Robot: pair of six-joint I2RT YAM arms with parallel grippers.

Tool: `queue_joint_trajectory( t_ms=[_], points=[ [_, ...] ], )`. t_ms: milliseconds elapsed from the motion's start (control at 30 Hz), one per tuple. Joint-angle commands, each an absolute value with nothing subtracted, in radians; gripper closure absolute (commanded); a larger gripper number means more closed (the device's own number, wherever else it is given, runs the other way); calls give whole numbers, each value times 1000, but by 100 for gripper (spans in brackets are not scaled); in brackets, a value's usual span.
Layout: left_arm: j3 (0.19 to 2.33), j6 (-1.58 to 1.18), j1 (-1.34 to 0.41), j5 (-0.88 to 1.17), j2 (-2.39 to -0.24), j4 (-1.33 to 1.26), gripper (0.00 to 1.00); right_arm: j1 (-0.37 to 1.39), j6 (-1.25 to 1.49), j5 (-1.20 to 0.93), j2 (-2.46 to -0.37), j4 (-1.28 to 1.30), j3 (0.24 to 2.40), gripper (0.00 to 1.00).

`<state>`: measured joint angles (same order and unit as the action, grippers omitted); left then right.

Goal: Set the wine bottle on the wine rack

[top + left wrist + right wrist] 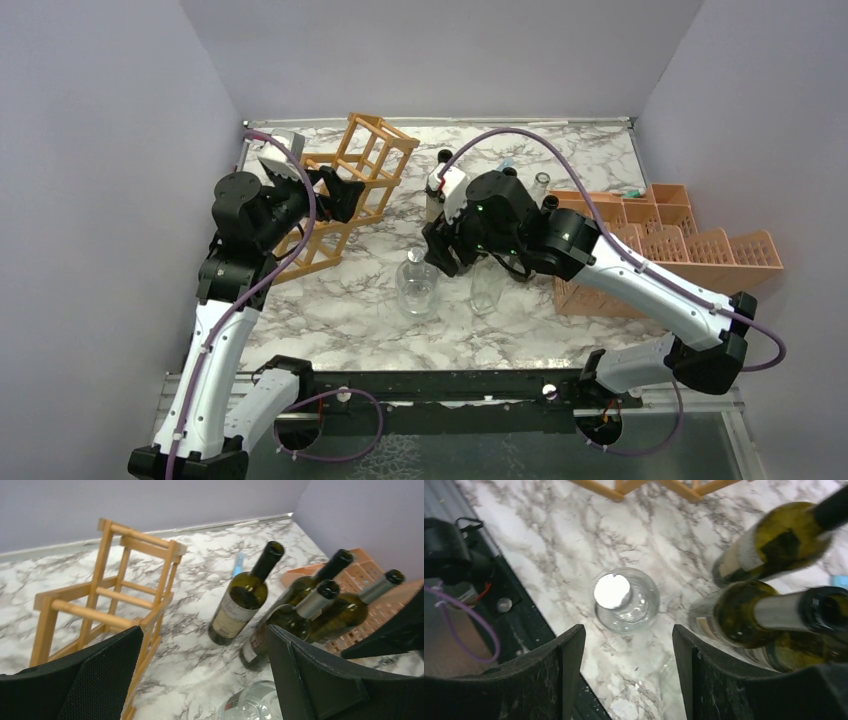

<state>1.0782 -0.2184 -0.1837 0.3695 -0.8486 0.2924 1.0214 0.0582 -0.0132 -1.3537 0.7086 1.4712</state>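
Marble table [340, 310]. Rack [352, 190] at far left, wooden, sitting askew to the table edges, no bottle in it. Left claw [202, 640] up over the rack; fingers spread wide, nothing between them; cannot tell whether it touches the wood. Four green wine bottles [243, 600] upright mid-table, between rack and crate [700, 250]: one stands a little apart, nearer the rack, with a dark neck and a pale label; the other three are bunched close together by the crate, two with silver necks. All still on the table. Right claw [628, 630] up above the table on the near side of the bunch, pointing down; fingers apart, only marble and a clear bottle seen in the gap, gripping nothing. Bunched bottles lie just off its right-hand finger [704, 680] in the wrist view, outside the gap. Clear bottle [626, 597] with a pale stopper upright beyond the fingertips, near the table's front edge. Second clear glass vessel [487, 285] just beside it, partly hidden under the right arm. Crate salmon-pink, gridded, at the right edge.
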Motion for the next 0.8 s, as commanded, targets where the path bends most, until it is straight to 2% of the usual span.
queue_joint_trajectory(
  t_ms=[0, 367, 533, 633, 767],
  points=[
    [1109, -194, -186, 199, -859, 411, 1, 1025, 56, 191, -1305, 701, 1462, 33],
    [1083, -197, -186, 277, -907, 385, 1, 1024, 242, 580, -1195, 838, 1349, 31],
    [1071, -202, -186, 309, -913, 352, 1, 1024, 347, 615, -1233, 890, 1295, 30],
    [1064, -202, -186, 323, -905, 337, 1, 1023, 387, 607, -1245, 900, 1276, 34],
    [1056, -199, -186, 326, -893, 325, 1, 1024, 384, 576, -1232, 872, 1241, 47]
  ],
)
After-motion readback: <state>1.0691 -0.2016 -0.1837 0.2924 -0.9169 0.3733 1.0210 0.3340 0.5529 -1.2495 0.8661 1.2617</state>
